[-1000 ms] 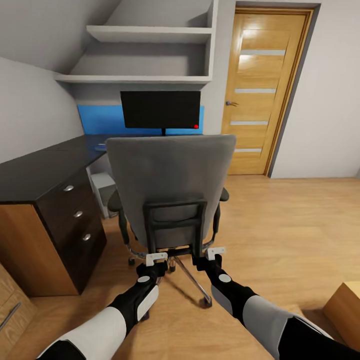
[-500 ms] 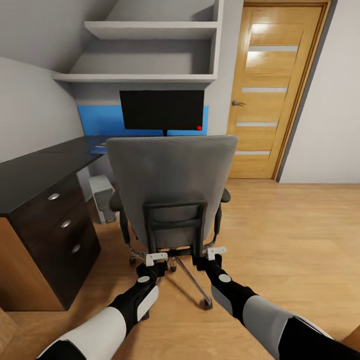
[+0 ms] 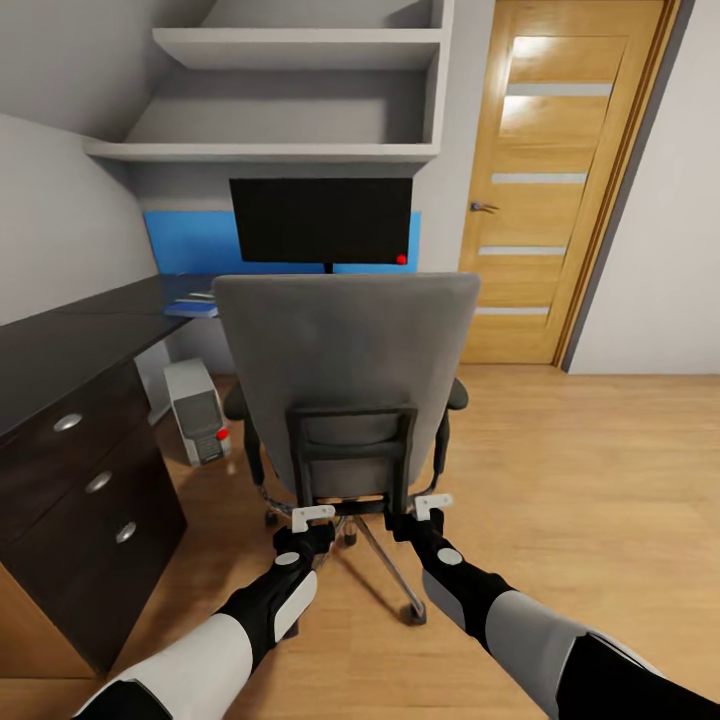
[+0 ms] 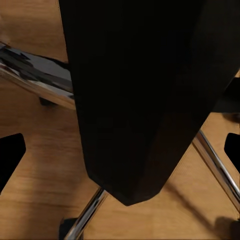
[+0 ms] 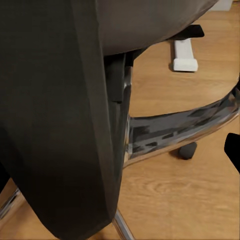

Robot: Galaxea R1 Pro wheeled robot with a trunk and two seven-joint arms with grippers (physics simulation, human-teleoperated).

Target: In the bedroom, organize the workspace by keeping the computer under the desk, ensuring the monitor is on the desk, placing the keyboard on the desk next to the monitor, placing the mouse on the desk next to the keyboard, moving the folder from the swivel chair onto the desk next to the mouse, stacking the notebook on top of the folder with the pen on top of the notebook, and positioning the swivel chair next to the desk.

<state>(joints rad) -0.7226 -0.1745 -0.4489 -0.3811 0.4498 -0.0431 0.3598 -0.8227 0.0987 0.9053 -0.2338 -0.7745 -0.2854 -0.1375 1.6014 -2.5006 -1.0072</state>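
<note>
Two grippers — left gripper point(image 3: 313, 514), right gripper point(image 3: 432, 501) — at swivel chair point(image 3: 345, 370) back frame; grip state indiscernible.

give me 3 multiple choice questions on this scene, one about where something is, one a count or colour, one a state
1. Where does the computer stand?
A. on the floor under the desk
B. on the desk top
C. on the swivel chair seat

2. How many round silver knobs show on the desk's drawer unit?
A. one
B. three
C. five

3. Where are the two grippers in relation to the swivel chair?
A. raised above the top of its back
B. low behind it, at the foot of the black back frame
C. resting on the desk

Answers:
1. A: the silver-grey tower sits on the wood floor beneath the black top, left of the chair.
2. B: three knobs run down the drawer fronts.
3. B: the left gripper and the right gripper sit on either side of the frame's lower end, above the chrome base.
</note>
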